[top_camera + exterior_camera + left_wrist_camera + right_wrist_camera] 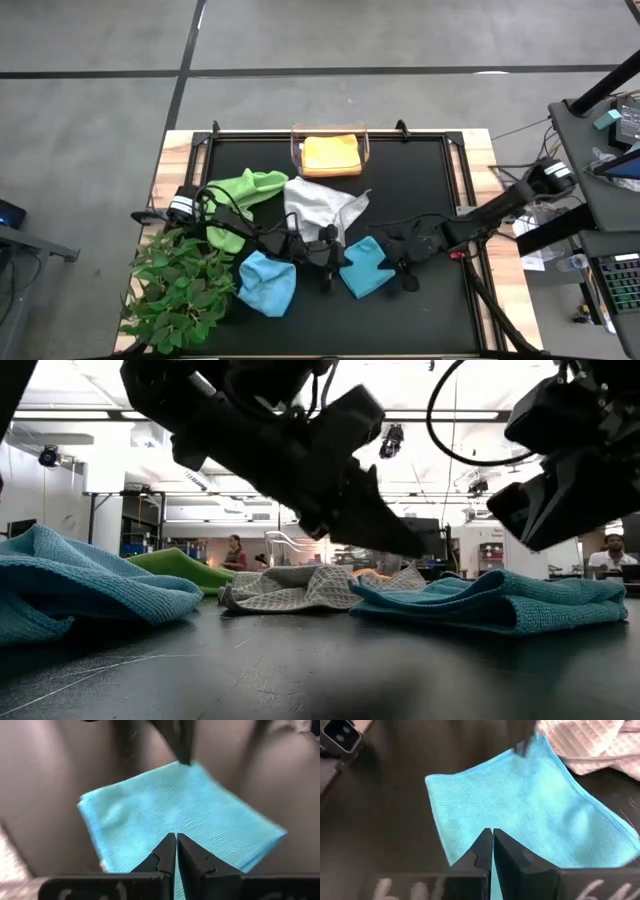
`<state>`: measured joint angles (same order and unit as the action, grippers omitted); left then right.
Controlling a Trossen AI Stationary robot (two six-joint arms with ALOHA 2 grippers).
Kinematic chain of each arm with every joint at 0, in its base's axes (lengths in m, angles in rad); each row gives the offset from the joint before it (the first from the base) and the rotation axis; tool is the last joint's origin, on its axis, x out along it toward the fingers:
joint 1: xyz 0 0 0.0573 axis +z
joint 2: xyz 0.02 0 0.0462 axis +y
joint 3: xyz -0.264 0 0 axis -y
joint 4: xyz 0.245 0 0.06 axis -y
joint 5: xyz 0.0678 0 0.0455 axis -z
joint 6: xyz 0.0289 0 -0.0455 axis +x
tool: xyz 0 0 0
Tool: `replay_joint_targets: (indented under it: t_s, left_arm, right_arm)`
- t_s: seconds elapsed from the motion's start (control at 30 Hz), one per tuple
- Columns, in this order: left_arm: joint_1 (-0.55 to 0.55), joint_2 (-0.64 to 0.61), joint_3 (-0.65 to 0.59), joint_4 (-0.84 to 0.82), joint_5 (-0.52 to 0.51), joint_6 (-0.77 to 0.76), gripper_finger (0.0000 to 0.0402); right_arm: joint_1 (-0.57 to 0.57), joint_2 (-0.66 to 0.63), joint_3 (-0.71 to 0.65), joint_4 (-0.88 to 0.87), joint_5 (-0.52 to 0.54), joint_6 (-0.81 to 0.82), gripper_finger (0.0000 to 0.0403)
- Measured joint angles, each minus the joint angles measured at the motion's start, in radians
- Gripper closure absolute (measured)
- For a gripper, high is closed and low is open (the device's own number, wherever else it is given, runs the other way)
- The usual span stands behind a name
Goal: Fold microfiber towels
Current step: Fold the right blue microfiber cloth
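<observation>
A teal towel [365, 266] lies flat on the black mat [420, 170], near the middle of its near side. My left gripper [176, 840] and my right gripper [491, 834] are both shut with nothing between their fingers. They hover over the teal towel from its left and right sides. In the low view my left gripper's tip [412, 548] hangs just above the cloth, and my right gripper [520, 510] is higher. A light blue towel [268, 283] lies crumpled at the near left. A grey-white towel [320, 205] and a lime green towel [245, 190] lie behind it.
A clear bin [366, 150] at the far edge holds a folded yellow-orange towel [328, 154]. A leafy green plant [180, 290] stands at the near left corner. The bare mat is widest on the right. People show in the room beyond the table.
</observation>
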<state>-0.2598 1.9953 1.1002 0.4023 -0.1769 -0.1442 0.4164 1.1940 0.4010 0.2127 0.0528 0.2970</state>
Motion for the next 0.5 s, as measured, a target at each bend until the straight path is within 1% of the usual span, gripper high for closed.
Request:
replay_joint_targets:
  t_s: [0.07,0.23,0.33,0.5]
  left_arm:
    - [-0.006,0.007,0.019,0.004,0.019,0.016,0.0400]
    - [-0.009,0.062,0.089,0.013,0.125,0.050,0.0401]
    - [-0.009,0.118,0.136,0.011,0.199,0.044,0.0401]
    - [-0.008,0.187,0.195,0.010,0.249,-0.009,0.0401]
  right_arm:
    - [0.002,-0.050,-0.001,-0.070,0.000,0.022,0.0394]
    - [0.010,-0.120,-0.001,-0.151,0.002,0.079,0.0394]
    - [0.028,-0.119,-0.001,-0.162,0.002,0.111,0.0394]
    - [0.069,-0.060,0.000,-0.155,0.030,0.168,0.0394]
